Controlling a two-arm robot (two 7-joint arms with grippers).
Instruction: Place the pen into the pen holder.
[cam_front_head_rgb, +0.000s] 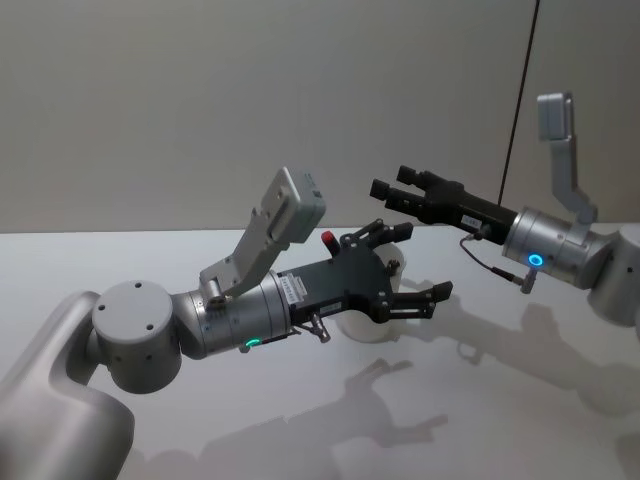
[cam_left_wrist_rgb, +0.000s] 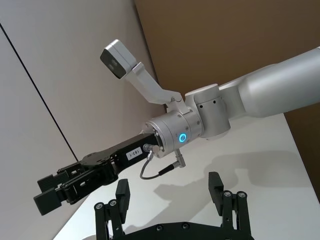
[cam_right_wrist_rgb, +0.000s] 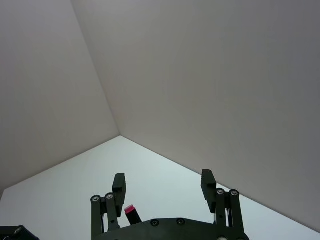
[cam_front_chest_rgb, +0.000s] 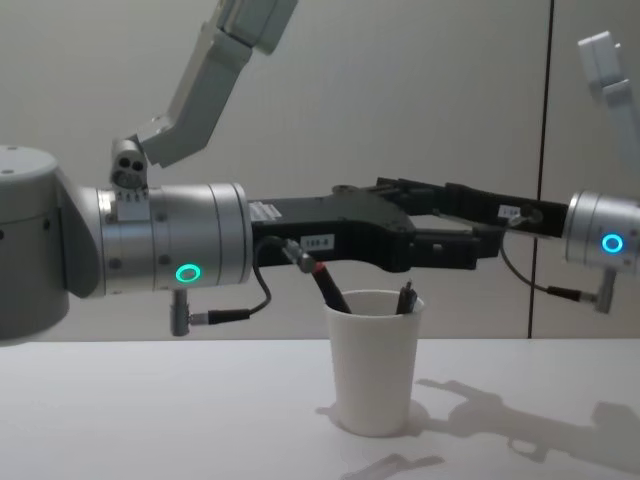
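Left hand (cam_front_head_rgb: 405, 265): near the middle of the head view, reaching in from the lower left; its black fingers (cam_front_head_rgb: 428, 295) are spread wide and grip nothing. It hovers just above the pen holder, its fingers reaching past the right side of the cup as seen from above.
Left hand, chest view (cam_front_chest_rgb: 455, 245): stretches level across the middle of the frame, clear of the cup's rim below it.
Right hand (cam_front_head_rgb: 382, 192): upper centre of the head view, coming in from the right edge; it hangs higher and farther back than the left hand, apart from it. In the left wrist view (cam_left_wrist_rgb: 45, 194) it sits at lower left, its fingers wide apart with nothing between them.
Pen holder (cam_front_chest_rgb: 375, 360): white paper cup standing upright on the desk, centre-bottom of the chest view; in the head view (cam_front_head_rgb: 368, 326) it is mostly covered by the left hand.
Pen (cam_front_chest_rgb: 328, 285): dark barrel with a red end, leaning inside the cup, top tilted toward frame left and rising past the rim; a second dark tip (cam_front_chest_rgb: 406, 297) pokes up at the rim's right side.
Pen's red end (cam_front_head_rgb: 329, 240): shows just above the left hand's body.
Desk (cam_front_chest_rgb: 150, 410): white, bare on both sides of the cup; its far edge meets the wall.
Room to move: open desk at lower right of the head view, marked by shadows alone.
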